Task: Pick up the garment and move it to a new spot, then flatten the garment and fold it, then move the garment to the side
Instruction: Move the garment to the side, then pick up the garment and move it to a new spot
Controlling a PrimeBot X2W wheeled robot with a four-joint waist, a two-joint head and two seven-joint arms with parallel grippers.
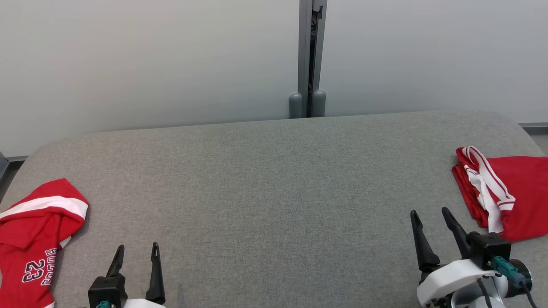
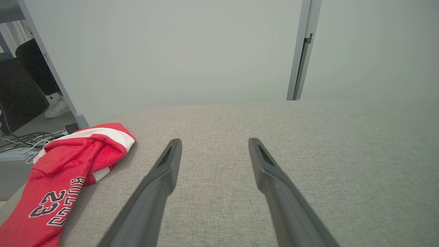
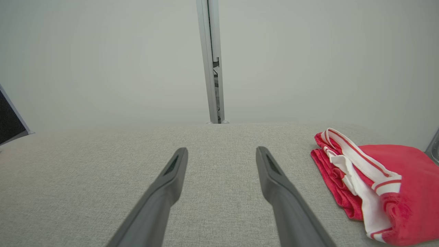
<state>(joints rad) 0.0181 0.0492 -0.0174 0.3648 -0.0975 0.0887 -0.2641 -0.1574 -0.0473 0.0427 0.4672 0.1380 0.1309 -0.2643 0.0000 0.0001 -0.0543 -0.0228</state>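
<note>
Both of our tools are spread wide and hold nothing. Our left tool (image 1: 138,245) hovers low over the near-left part of the desk (image 1: 274,192). Our right tool (image 1: 429,210) hovers over the near-right part, with its fingers tilted a little to the left.

A crumpled red garment (image 1: 32,231) lies at the desk's left edge, just left of our left tool and apart from it. It has a white band across its far end and the number 23 printed on it. It runs out of the head view at the left and at the bottom, so we cannot tell whether any of it hangs over the edge.

A folded red garment (image 1: 513,192) with white trim lies near the desk's right edge. Its folded side faces the middle of the desk, and its near corner is just beside our right tool. In the right wrist view the fingers are clear of it.

Between the two garments the grey cloth surface is bare from the near side to the far edge, which curves round at both corners. Behind that edge stands a pale wall (image 1: 150,64) with a grey upright post (image 1: 305,60) near its middle. In the left wrist view, past the desk's left corner, cables (image 2: 20,140) lie on a grey ledge.
</note>
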